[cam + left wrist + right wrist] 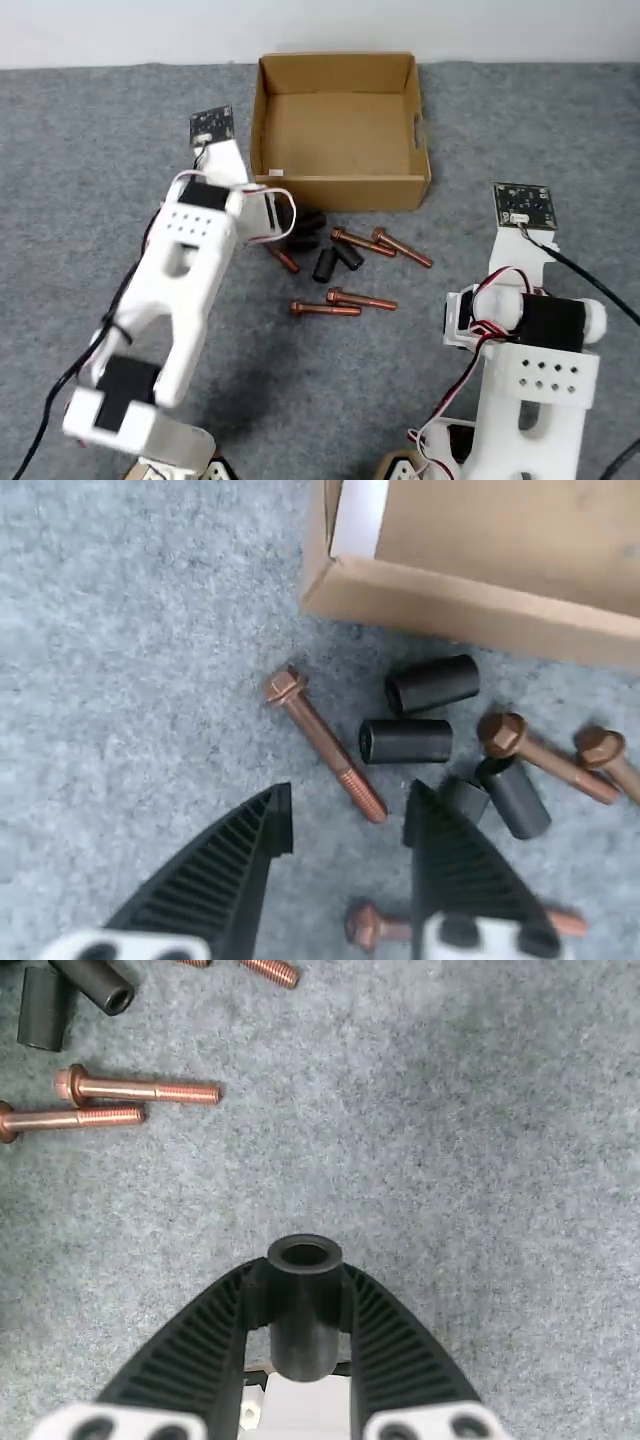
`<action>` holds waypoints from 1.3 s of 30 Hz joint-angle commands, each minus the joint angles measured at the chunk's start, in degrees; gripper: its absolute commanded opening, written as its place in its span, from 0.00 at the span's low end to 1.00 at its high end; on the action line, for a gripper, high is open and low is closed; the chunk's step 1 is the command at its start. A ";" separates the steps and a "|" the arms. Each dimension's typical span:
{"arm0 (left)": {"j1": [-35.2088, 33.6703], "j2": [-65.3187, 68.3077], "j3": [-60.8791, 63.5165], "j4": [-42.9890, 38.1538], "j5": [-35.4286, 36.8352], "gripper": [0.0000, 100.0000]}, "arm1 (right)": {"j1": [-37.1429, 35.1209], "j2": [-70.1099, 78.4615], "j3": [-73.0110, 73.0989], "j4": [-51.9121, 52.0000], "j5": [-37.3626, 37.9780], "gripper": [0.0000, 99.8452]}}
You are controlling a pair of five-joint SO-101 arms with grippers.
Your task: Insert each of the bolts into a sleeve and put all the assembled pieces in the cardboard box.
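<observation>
A grey carpeted table (90,200) carries everything. The white left arm (190,260) leans in toward the front wall of the open brown cardboard box (340,188). The white right arm (530,350) sits well back from that wall, off to the box's right-hand corner.

The box itself holds no assembled piece that I can see. Just before its front wall lies a loose scatter of five copper-coloured hex-head bolts (360,299) and several short black tubular sleeves (405,740), some touching one another.

The left jaws are spread wide and grasp nothing. They hang over the threaded end of the bolt nearest the box's left corner (320,740), one jaw on either side of it. The right jaws are clenched around one more black sleeve (303,1330), held with its open bore facing away from the wrist.

By my reading this is the first pairing, with the sleeve ready and the bolt not yet taken. The next move calls for the left jaws to come down, close on the shank and lift. The bolt's thread must then line up squarely with the waiting bore.
</observation>
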 commanded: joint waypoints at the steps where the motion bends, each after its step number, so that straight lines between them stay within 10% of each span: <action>1: 0.35 6.07 -7.96 2.37 0.79 0.21 | 0.48 -1.36 -0.44 1.01 -0.53 0.01; 39: -2.11 25.76 -25.63 14.42 4.13 0.00 | 0.48 -1.45 -1.14 1.54 -0.53 0.01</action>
